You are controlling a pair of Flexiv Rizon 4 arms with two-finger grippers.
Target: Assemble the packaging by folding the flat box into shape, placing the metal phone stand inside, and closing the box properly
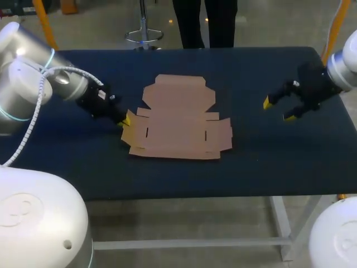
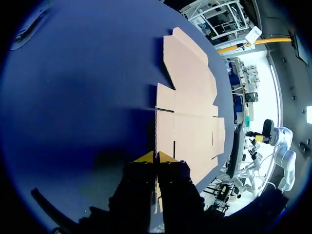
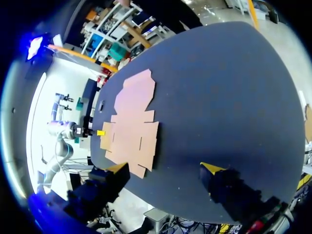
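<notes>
A flat, unfolded brown cardboard box point(image 1: 181, 120) lies in the middle of the dark blue table point(image 1: 256, 167). My left gripper point(image 1: 126, 119) sits low at the box's left edge. In the left wrist view that gripper point(image 2: 156, 157) has its yellow tips pressed together on the thin edge of the box's left side flap point(image 2: 156, 131), with the rest of the box point(image 2: 190, 112) stretching ahead. My right gripper point(image 1: 278, 109) hangs open above the table to the right of the box, well apart from it. The right wrist view shows the wide-open right gripper point(image 3: 165, 168) holding nothing, and the box point(image 3: 131, 122) ahead. No metal phone stand is in view.
Bare table cloth point(image 1: 67, 162) surrounds the box on all sides, with wide room at the right under my right gripper and along the front edge point(image 1: 184, 195). My left arm's gripper point(image 3: 101, 132) shows at the box's far edge in the right wrist view.
</notes>
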